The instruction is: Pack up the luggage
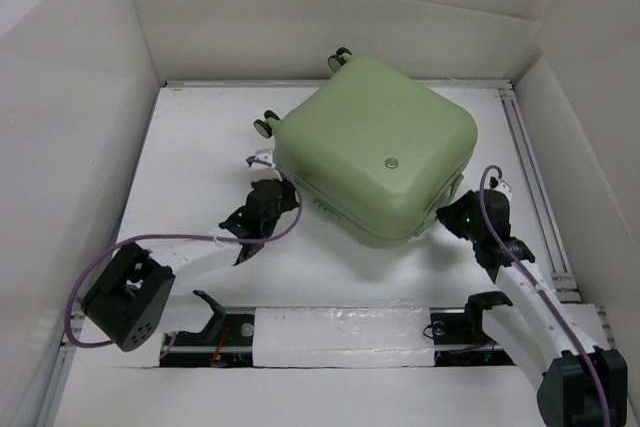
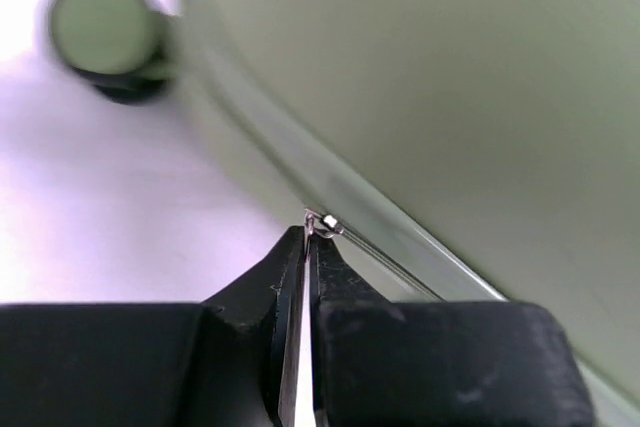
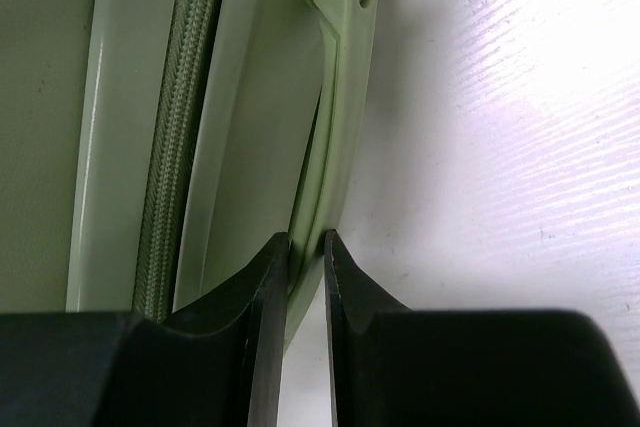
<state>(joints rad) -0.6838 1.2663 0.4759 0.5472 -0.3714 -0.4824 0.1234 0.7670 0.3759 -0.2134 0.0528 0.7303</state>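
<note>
The luggage [image 1: 375, 147] lies closed and flat on the white table, wheels [image 1: 265, 126] at its far-left side. My left gripper [image 1: 283, 187] is at its left edge; in the left wrist view the gripper [image 2: 308, 232] is shut on the small metal zipper pull [image 2: 326, 223] by the shell [image 2: 450, 97]. My right gripper [image 1: 448, 210] is at the suitcase's near-right corner. In the right wrist view it [image 3: 306, 242] is shut on the thin green side handle [image 3: 345, 97], beside the closed zipper [image 3: 175, 147].
White walls [image 1: 70, 97] enclose the table on three sides. A metal rail [image 1: 530, 157] runs along the right edge. A black slot with brackets [image 1: 215, 327] runs along the near edge between the arm bases. A wheel [image 2: 105, 32] shows blurred in the left wrist view.
</note>
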